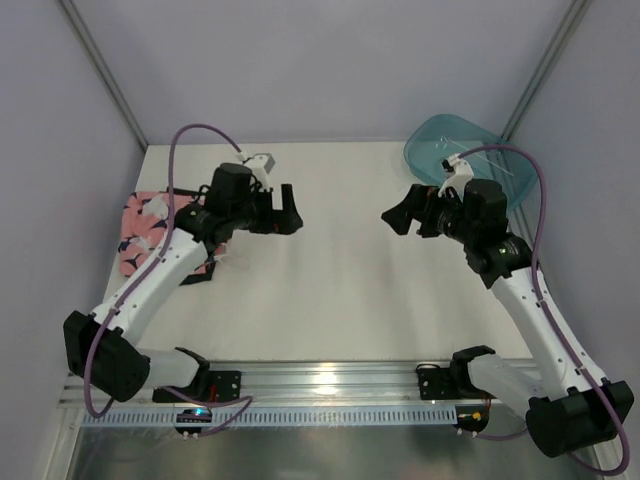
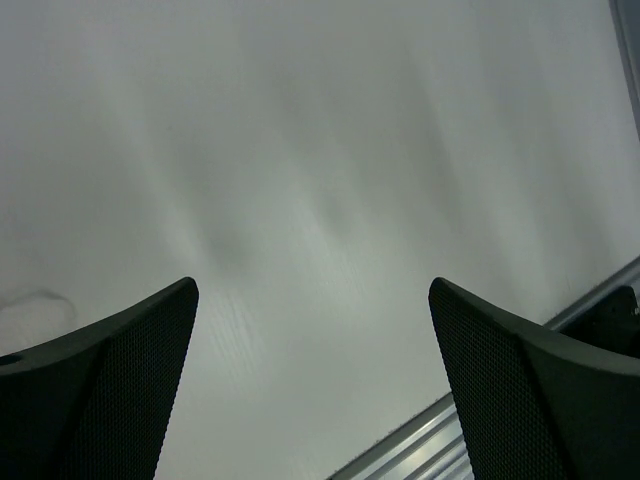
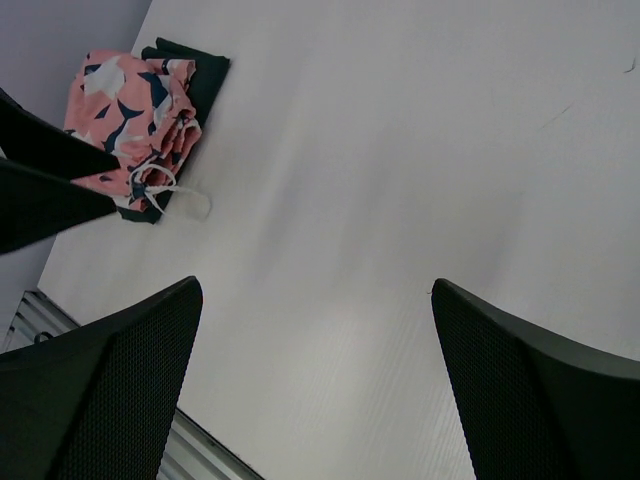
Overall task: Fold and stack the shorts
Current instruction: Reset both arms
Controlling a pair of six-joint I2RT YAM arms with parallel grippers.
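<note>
The pink shorts (image 3: 130, 115) are laid on the dark shorts (image 3: 205, 75) at the bench's (image 1: 330, 290) left edge. The left claw (image 1: 288, 210) and right claw (image 1: 398, 212) are spread wide, empty. The limp, light fabric is judged best pinched at a hem.

Dark shorts (image 3: 205, 78) mostly beneath pink pair (image 3: 135, 110)

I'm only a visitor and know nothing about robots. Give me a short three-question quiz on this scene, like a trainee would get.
1. True or false: the left gripper is holding the pink shorts.
2. The dark shorts lie: A) under the pink pair B) apart from it.
3. Fill in: the teal tub sits at the far ____ corner of the table.
Key: 1 false, left gripper and right gripper are open, empty; 2 A; 3 right.
</note>
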